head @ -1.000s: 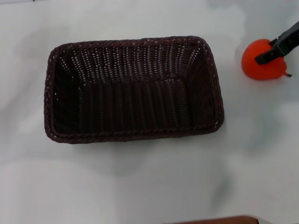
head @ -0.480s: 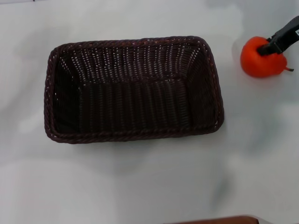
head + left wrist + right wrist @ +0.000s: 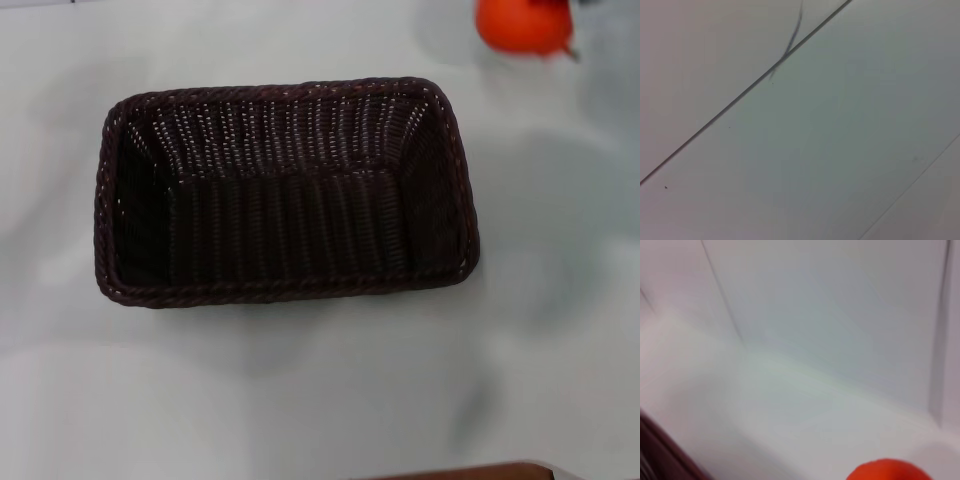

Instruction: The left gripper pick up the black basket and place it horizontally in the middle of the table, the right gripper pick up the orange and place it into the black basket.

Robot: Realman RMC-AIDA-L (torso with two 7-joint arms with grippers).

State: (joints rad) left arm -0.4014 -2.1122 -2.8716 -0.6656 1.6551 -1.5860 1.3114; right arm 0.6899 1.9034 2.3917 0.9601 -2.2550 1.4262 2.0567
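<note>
The black basket (image 3: 285,190) lies lengthwise across the middle of the white table (image 3: 300,400), open side up and empty. The orange (image 3: 523,24) is at the far right top edge of the head view, raised off the table, with a soft shadow to its left. It also shows at the edge of the right wrist view (image 3: 887,471), close under the camera. My right gripper holds it, but its fingers lie beyond the head view's top edge. A corner of the basket shows in the right wrist view (image 3: 660,452). My left gripper is out of view.
The left wrist view shows only a pale surface (image 3: 840,150) with thin dark seam lines. A brown edge (image 3: 460,472) shows at the bottom of the head view. Bare white table surrounds the basket.
The orange has risen from the table right of the basket and moved up and slightly left in the head view. The right gripper's fingers have left the picture. The basket has not moved.
</note>
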